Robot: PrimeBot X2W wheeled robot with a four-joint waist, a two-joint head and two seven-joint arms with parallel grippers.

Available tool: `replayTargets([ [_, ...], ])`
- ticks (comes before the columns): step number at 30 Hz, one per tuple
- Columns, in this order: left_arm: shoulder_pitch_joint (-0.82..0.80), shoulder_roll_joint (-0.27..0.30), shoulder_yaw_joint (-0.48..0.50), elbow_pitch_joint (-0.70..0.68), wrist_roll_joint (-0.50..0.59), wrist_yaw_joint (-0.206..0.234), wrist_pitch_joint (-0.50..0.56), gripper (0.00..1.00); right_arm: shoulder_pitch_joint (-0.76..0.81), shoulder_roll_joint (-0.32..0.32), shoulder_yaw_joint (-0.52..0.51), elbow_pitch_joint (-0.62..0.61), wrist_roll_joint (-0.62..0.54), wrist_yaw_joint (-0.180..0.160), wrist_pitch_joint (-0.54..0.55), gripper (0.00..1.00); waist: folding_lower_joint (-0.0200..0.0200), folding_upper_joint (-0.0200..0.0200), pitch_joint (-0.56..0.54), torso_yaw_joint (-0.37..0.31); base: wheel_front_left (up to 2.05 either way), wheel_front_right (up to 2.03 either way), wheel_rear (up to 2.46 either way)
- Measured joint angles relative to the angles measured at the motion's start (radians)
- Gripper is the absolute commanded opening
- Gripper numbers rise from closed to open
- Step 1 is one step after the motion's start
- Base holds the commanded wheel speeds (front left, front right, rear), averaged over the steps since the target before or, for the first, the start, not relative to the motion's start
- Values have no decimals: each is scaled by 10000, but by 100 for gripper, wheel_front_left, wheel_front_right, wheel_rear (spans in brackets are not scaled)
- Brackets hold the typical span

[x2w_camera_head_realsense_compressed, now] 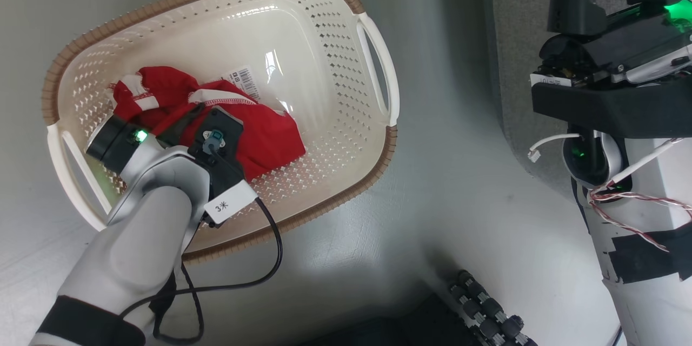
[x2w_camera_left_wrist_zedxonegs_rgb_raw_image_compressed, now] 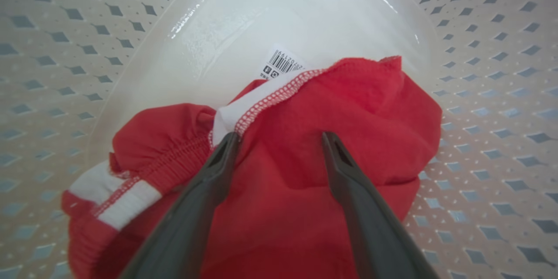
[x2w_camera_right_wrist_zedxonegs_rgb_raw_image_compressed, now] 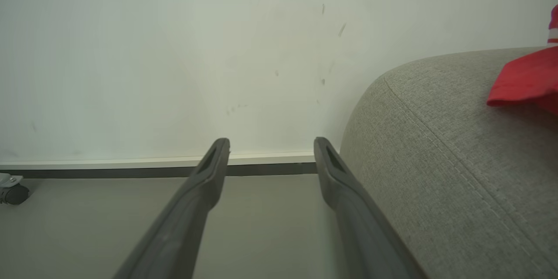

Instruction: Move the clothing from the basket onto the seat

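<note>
Left wrist view: the left hand (x2w_camera_left_wrist_zedxonegs_rgb_raw_image_compressed: 280,139) is seen with its two dark fingers spread wide and nothing gripped, tips at the top of a crumpled red garment with white trim (x2w_camera_left_wrist_zedxonegs_rgb_raw_image_compressed: 357,113); whether they press the cloth or hover just above cannot be told. The garment lies straight ahead of and beneath the fingers, heaped at the handle end of the cream perforated plastic laundry basket (x2w_camera_head_realsense_compressed: 335,65) nearer the left arm, its long axis judged to run across the finger gap, so a closing pinch should gather a fold. A white barcode sticker (x2w_camera_left_wrist_zedxonegs_rgb_raw_image_compressed: 281,62) is partly covered by the trim. The right hand (x2w_camera_right_wrist_zedxonegs_rgb_raw_image_compressed: 271,144) is held open and empty beside the rounded edge of the grey woven-fabric sofa (x2w_camera_right_wrist_zedxonegs_rgb_raw_image_compressed: 436,170), well apart from the basket; the left arm is plainly nearer. A second red garment (x2w_camera_right_wrist_zedxonegs_rgb_raw_image_compressed: 523,80) is noted on the sofa, cut off at the frame edge. In the head view one left finger and part of the heap are hidden under the wrist. The white tag on the left wrist reads "3米".
</note>
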Motion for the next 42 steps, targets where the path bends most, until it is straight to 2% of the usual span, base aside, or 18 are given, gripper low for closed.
replayTargets([
  [12, -521, -23, -69, 823, 148, 165, 4, 100, -132, 182, 35, 297, 0, 128, -59, 100, -1, -2, 149, -244, 0, 0, 0],
  [13, -564, -25, -71, 871, 173, 167, 4, 61, -132, 188, 35, 328, 0, 128, -71, 100, -1, -2, 152, -260, 0, 0, 0],
  [14, -595, -33, -77, 903, 174, 167, 4, 42, -132, 199, 33, 362, 0, 130, -86, 100, 0, -2, 152, -273, 0, 0, 0],
  [15, -613, -50, -92, 928, 180, 165, 4, 28, -132, 213, 31, 414, 0, 134, -86, 100, 0, -2, 150, -283, 0, 0, 0],
  [16, -615, -86, -109, 974, 180, 165, -10, 0, -132, 232, 33, 508, -2, 142, -86, 100, 0, -2, 139, -288, 0, 0, 0],
  [27, -616, -529, -219, 1208, 169, -12, -581, 0, -130, 334, -40, 934, -31, 305, -88, 100, -1, -2, -201, -196, 0, 0, 0],
  [42, -608, -1304, -169, 1020, -299, -198, -2309, 0, 331, 117, -560, 1749, -290, 407, -88, 100, -1, -3, -1114, 312, 0, 0, 0],
])
